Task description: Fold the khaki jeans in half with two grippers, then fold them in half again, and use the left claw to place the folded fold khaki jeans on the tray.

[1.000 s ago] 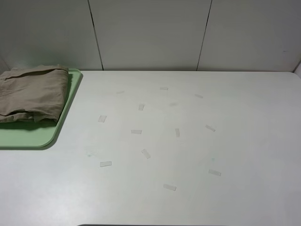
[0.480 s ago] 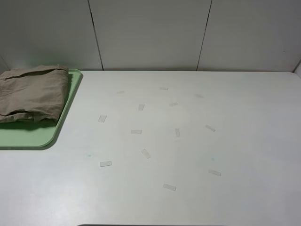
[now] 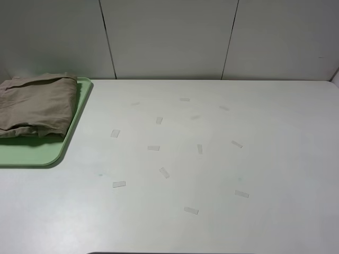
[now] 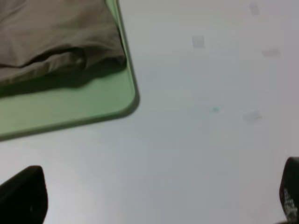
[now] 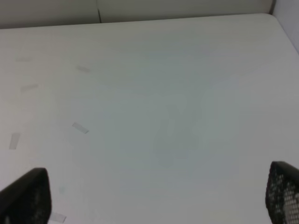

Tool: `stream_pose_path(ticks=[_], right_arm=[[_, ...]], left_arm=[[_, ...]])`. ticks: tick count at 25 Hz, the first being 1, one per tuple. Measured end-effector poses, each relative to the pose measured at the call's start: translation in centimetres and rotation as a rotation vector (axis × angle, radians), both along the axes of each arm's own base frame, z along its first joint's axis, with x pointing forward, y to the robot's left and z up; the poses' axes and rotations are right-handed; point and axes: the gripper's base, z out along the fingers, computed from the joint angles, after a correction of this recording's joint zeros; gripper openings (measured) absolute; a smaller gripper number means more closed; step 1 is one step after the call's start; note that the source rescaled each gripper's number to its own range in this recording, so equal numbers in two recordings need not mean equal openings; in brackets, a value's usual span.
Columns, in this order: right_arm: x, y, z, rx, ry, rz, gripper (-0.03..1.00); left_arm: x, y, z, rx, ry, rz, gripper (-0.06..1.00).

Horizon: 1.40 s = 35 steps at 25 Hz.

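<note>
Folded khaki-tan cotton jeans (image 3: 36,105) are lying on the flat pale-green plastic tray (image 3: 45,153) at the white surface (image 3: 212,174) far-left edge. Only the left hand is shifting since a second ago. Left hand (image 4: 154,196) and right hand (image 5: 149,191) are both hanging spread, empty; task looking done.

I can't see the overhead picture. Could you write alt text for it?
Folded khaki jeans lie on a pale-green tray at the far left of a white table. Small strips of tape are scattered over the middle of the table. No robot arm shows in this view.
</note>
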Motion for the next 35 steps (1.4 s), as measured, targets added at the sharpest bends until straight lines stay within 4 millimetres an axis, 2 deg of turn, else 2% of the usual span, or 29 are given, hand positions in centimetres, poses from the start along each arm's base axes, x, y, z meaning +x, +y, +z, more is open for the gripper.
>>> stream_pose_path(ticks=[2, 35], right_arm=[[0.00, 0.00, 0.00, 0.000, 0.000, 0.000, 1.00], [0.00, 0.00, 0.00, 0.000, 0.000, 0.000, 1.00]], left_arm=[[0.14, 0.02, -0.82, -0.005, 0.007, 0.004, 1.00], [0.15, 0.07, -0.88, -0.004, -0.008, 0.007, 1.00]])
